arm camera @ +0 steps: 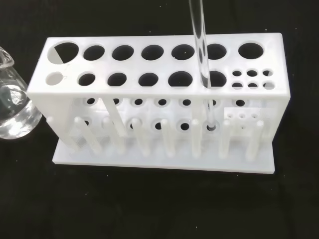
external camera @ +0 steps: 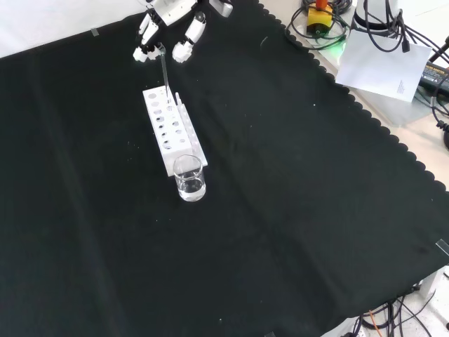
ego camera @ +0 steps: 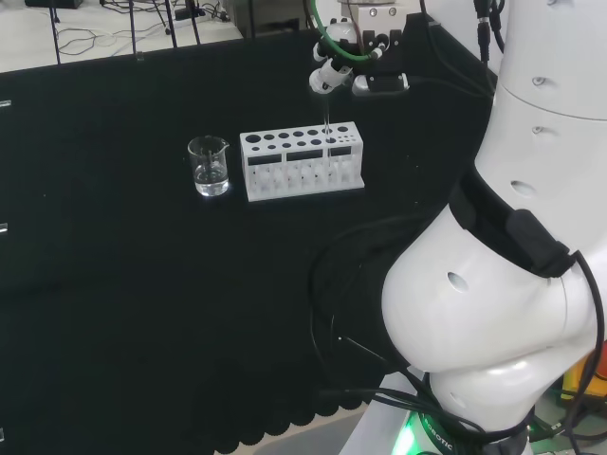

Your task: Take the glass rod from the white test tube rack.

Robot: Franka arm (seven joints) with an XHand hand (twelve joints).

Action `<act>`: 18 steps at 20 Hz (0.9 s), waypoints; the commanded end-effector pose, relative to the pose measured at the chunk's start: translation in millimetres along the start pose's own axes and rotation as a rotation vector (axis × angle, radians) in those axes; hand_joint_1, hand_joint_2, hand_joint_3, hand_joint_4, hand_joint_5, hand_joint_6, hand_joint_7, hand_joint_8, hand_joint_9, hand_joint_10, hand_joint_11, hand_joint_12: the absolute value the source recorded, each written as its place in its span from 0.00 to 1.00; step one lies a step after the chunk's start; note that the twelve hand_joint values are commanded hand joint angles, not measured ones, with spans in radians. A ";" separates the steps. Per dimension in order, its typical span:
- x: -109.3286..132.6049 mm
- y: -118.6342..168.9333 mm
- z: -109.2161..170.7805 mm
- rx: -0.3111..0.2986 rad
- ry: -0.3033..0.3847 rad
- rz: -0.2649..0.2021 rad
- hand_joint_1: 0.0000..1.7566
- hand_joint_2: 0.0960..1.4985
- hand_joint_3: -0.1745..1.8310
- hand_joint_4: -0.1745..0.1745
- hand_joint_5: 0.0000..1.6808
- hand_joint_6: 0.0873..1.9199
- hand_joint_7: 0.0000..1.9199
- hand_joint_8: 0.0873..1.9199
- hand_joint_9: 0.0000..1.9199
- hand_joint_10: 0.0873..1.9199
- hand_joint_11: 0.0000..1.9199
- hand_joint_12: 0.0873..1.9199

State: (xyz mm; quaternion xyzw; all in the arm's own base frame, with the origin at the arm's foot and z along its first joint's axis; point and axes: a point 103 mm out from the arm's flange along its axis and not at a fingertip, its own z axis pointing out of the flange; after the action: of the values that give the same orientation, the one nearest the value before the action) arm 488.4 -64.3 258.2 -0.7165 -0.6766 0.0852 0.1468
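Observation:
The white test tube rack point(ego camera: 302, 163) stands mid-bench in the head view, its top plate full of round holes. A clear glass rod point(ego camera: 327, 118) stands upright in a hole near the rack's right end. The hand point(ego camera: 334, 68) hangs just above that end, its fingers spread open about the rod's top. From the front, the hand point(external camera: 168, 21) comes in at the top, with the rod point(external camera: 163, 67) dropping from between its open fingers point(external camera: 144, 50) into the rack point(external camera: 172, 133). In the wrist view the rod point(arm camera: 199, 45) passes through the rack point(arm camera: 159, 102), its lower end at the lower plate.
A small glass beaker point(ego camera: 209, 167) with some clear liquid stands just left of the rack in the head view, and in front of it from the front point(external camera: 189, 179). It also shows in the wrist view point(arm camera: 12, 102). Black cloth point(external camera: 295, 210) spreads around them.

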 end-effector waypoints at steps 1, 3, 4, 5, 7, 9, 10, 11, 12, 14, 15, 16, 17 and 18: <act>-4.5 0.8 1.4 0.012 0.022 -0.004 0.45 0.81 0.00 0.01 0.20 0.21 0.22 0.50 0.40 0.50 0.24 0.70; -6.2 1.8 4.2 0.018 0.027 -0.007 0.45 0.81 0.00 0.02 0.18 0.30 0.21 0.50 0.39 0.50 0.25 0.71; -6.6 2.5 6.0 0.024 0.026 -0.008 0.45 0.81 0.00 0.02 0.17 0.33 0.21 0.50 0.39 0.50 0.25 0.71; -6.7 2.9 7.0 0.028 0.025 -0.007 0.45 0.81 0.00 0.03 0.18 0.35 0.21 0.50 0.39 0.50 0.25 0.71; -5.6 4.4 8.9 0.033 0.025 -0.011 0.45 0.82 0.00 0.03 0.19 0.39 0.21 0.50 0.39 0.49 0.25 0.71; -3.9 5.9 10.1 0.034 0.026 -0.017 0.45 0.82 0.00 0.04 0.20 0.42 0.21 0.50 0.39 0.49 0.26 0.71; -2.4 7.0 10.9 0.037 0.027 -0.021 0.46 0.82 0.00 0.04 0.20 0.43 0.21 0.49 0.39 0.49 0.26 0.71; -1.1 8.0 11.2 0.039 0.025 -0.023 0.46 0.82 0.00 0.05 0.20 0.44 0.21 0.49 0.39 0.49 0.27 0.71; 0.3 9.0 10.8 0.038 0.022 -0.027 0.46 0.82 0.00 0.05 0.20 0.45 0.22 0.49 0.40 0.49 0.28 0.70; 1.3 9.8 10.7 0.035 0.017 -0.027 0.46 0.82 0.00 0.05 0.20 0.46 0.23 0.49 0.41 0.48 0.29 0.70; 1.3 10.0 10.7 0.033 0.015 -0.026 0.46 0.82 0.00 0.05 0.20 0.47 0.23 0.48 0.42 0.48 0.30 0.70; 0.6 10.5 10.0 0.030 0.014 -0.026 0.47 0.82 0.00 0.05 0.20 0.47 0.24 0.48 0.43 0.47 0.31 0.69; 0.4 10.8 9.7 0.027 0.011 -0.026 0.48 0.82 0.00 0.04 0.20 0.48 0.25 0.48 0.45 0.47 0.33 0.69; 0.1 11.2 9.7 0.022 0.007 -0.024 0.49 0.82 0.00 0.02 0.21 0.49 0.27 0.47 0.48 0.47 0.35 0.68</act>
State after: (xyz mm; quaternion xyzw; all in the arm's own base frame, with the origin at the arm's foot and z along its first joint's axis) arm 495.4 -63.4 245.4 -0.7061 -0.6835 0.0886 0.1622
